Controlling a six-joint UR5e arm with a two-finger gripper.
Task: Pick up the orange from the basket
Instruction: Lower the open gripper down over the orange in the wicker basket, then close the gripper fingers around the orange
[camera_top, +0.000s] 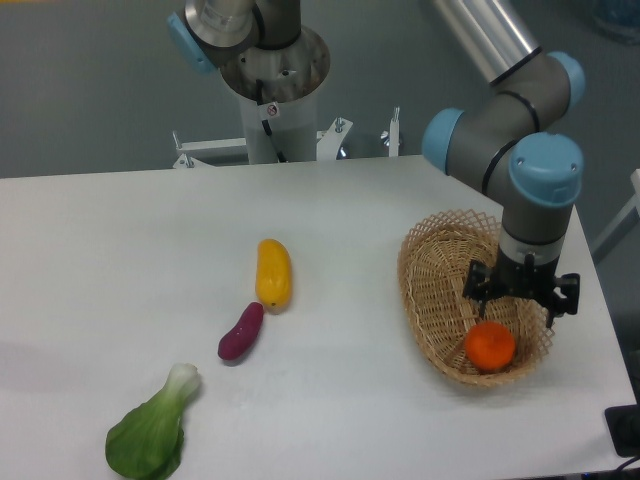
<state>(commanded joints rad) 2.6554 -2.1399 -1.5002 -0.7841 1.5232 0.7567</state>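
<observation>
The orange (490, 346) is small, round and bright orange. It lies inside the tan wicker basket (430, 290) at its near end, at the table's right side. My gripper (519, 305) hangs over the basket, just above and slightly right of the orange. Its dark fingers (478, 293) stand apart, so it is open and holds nothing. The fingertips are above the orange's top and do not close on it.
A yellow-orange elongated vegetable (273, 273) and a purple eggplant (241, 331) lie mid-table. A green bok choy (150, 430) lies at the front left. The arm's base column (272, 90) stands behind the table. The table's right edge is close to the basket.
</observation>
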